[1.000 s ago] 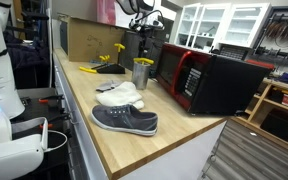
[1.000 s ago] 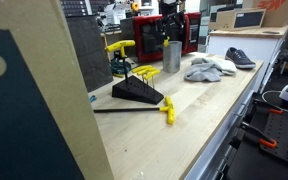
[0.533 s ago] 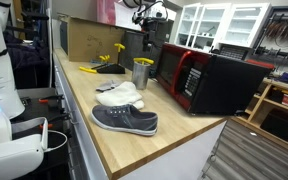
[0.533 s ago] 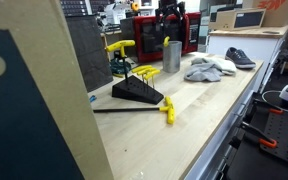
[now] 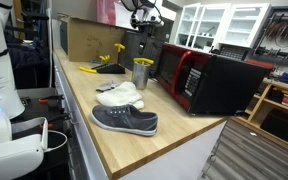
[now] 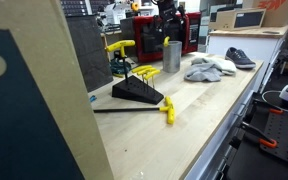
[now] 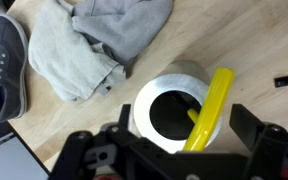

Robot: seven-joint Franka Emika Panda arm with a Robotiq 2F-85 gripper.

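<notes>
Gripper (image 5: 144,14) hangs wide open, holding nothing, above the steel cup (image 7: 172,108) (a yellow tool (image 7: 212,105) leans inside), which stands mid-worktop (image 5: 164,150) near the microwave (image 5: 209,80), beside the grey cloth (image 7: 84,50).

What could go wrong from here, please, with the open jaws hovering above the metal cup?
1. The yellow tool leans out over the rim of the metal cup; a descending jaw might strike it and tip the cup.
2. The grey cloth lies close beside the cup, so a jaw coming down on that side could snag it.
</notes>
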